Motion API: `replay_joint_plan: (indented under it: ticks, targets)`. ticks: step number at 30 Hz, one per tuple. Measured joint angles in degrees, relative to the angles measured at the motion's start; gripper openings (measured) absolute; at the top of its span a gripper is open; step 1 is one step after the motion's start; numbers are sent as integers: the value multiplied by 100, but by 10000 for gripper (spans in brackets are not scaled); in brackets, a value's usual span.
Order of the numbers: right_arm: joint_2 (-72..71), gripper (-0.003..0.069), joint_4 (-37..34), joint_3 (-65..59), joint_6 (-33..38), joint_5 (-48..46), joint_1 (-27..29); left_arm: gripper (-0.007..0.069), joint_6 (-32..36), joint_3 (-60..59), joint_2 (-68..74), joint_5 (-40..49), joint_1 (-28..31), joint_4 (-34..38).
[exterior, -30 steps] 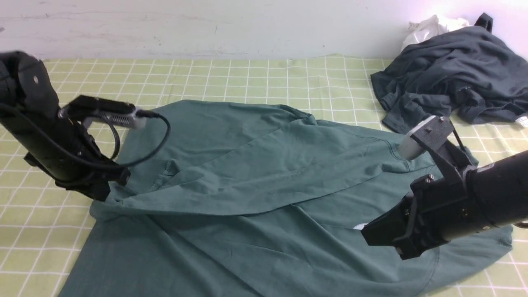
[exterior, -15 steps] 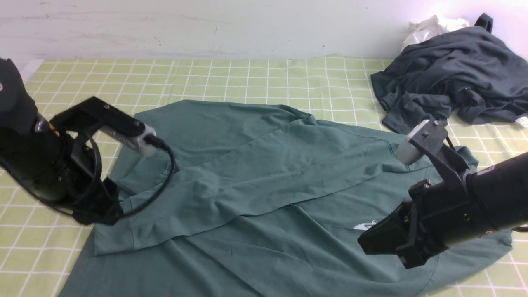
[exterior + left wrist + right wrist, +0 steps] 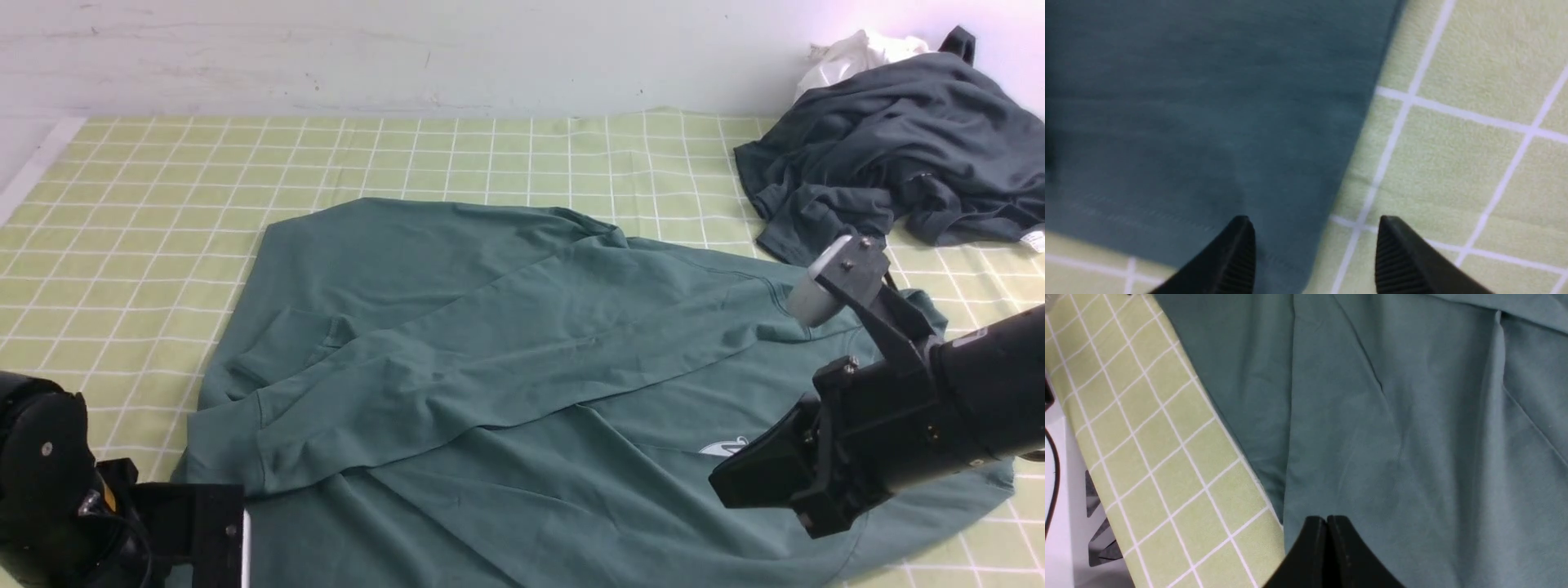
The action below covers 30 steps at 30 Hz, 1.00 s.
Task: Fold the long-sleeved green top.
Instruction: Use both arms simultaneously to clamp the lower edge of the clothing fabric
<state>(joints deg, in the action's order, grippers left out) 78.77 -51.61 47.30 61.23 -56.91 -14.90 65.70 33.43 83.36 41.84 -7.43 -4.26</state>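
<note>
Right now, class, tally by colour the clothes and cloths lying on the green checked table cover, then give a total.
Teal-green long-sleeved cotton top: 1
Charcoal-grey crumpled garment: 1
White crumpled cloth: 1
Total: 3

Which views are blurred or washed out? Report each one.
Left wrist view: smeared, the green top and the tablecloth lines soft. Right wrist view: sharp, evenly lit, folds crisp. Front view: sharp, but the wall is washed out pinkish-white at the far right corner, above the white cloth.
</note>
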Motion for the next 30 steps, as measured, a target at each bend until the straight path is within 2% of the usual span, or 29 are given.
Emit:
replay_joint_plan:
  ticks: [3,8,11,14,18,22,24,27,28,30]
  targets:
    - [-6,-11,-45,0,1,-14,0,351,25,-6,226,-122,0,-34]
    - [-67,-11,-93,0,6,-46,0,192,-148,21,243,-147,-6,43]
    - [-72,-11,-93,0,6,-99,0,52,-271,-22,47,-233,-6,64]
    - [-100,-10,-93,0,6,-105,0,4,-331,-17,-357,-366,-6,73]
    - [-127,-10,-105,0,25,-105,0,-4,-525,-16,-827,-397,-6,80]
    - [-408,-10,-107,0,529,-105,0,-4,-1306,-16,-1378,-390,-6,86]
    - [-793,-10,1,0,1056,-56,-22,-4,-2169,-16,-1604,-341,-6,102]
    - [-1167,-10,274,0,1333,111,-85,-4,-3117,-16,-1696,-281,-6,91]
    - [-1392,-10,591,0,1409,279,-128,-4,-3687,-16,-1717,-260,-6,33]
    - [-1498,-8,921,0,1431,375,-149,-4,-4020,-16,-1716,-244,-6,-56]
